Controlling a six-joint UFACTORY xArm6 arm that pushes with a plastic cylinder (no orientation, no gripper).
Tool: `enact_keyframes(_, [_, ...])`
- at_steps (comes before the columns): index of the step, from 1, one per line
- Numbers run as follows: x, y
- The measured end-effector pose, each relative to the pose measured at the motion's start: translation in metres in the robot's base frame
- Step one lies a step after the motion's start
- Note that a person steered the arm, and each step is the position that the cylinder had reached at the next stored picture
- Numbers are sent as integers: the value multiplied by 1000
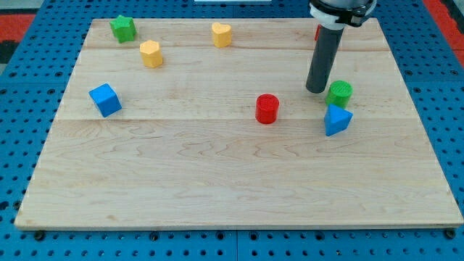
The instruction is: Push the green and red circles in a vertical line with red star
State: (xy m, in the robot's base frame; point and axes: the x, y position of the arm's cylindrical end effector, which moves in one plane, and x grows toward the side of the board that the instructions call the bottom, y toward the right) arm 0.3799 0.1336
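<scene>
The green circle [340, 93] sits at the view's right on the wooden board [217, 181]. My tip [316, 90] is just left of the green circle, close to it; I cannot tell if they touch. The red circle [267, 109] lies left of and slightly below my tip. A sliver of red [317, 32] shows behind the rod near the view's top, likely the red star, mostly hidden.
A blue triangle [336, 119] lies right below the green circle. A blue cube [106, 100] is at the view's left. A green star [123, 28], a yellow hexagon [151, 54] and a yellow heart [221, 34] lie along the top.
</scene>
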Motion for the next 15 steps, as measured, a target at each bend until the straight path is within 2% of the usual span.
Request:
enact_keyframes(4, [0,-30])
enact_keyframes(5, [4,-62])
enact_keyframes(6, [14,-75])
enact_keyframes(7, [59,-66])
enact_keyframes(8, [82,-70])
enact_keyframes(11, [93,-155])
enact_keyframes(12, [108,-152])
enact_keyframes(13, [117,-92])
enact_keyframes(14, [117,-84])
enact_keyframes(15, [116,-145])
